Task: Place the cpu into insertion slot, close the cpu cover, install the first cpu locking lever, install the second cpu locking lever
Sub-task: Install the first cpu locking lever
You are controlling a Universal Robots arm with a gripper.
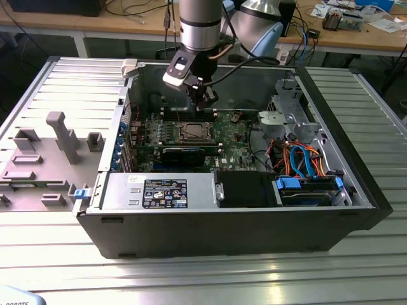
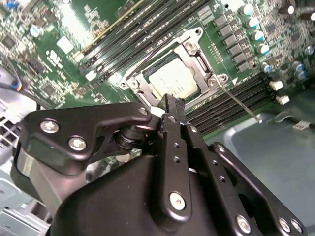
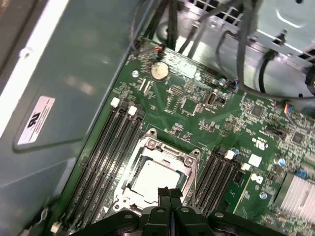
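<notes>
Motherboard (image 1: 236, 137) | cpu (image 2: 172, 81) in insertion slot (image 3: 170, 150) | gripper (image 3: 170, 192) just above

The arm (image 1: 200, 25) is a silver-grey tube with a dark band, a white block (image 1: 175, 77) and black cables (image 1: 245, 60) at its wrist. The gripper (image 2: 170, 101) is matte black, studded with silver screws.

Green motherboard (image 2: 54, 73): insertion slot (image 2: 132, 82) holds cpu (image 2: 173, 81), silver top up. Framing chip: cpu cover (image 2: 199, 60). At slot's near edge: gripper (image 2: 170, 101), fingers pressed together. Flanking slot: memory slots (image 2: 133, 34). Running out from slot corner: thin lever rod (image 2: 239, 101).
</notes>
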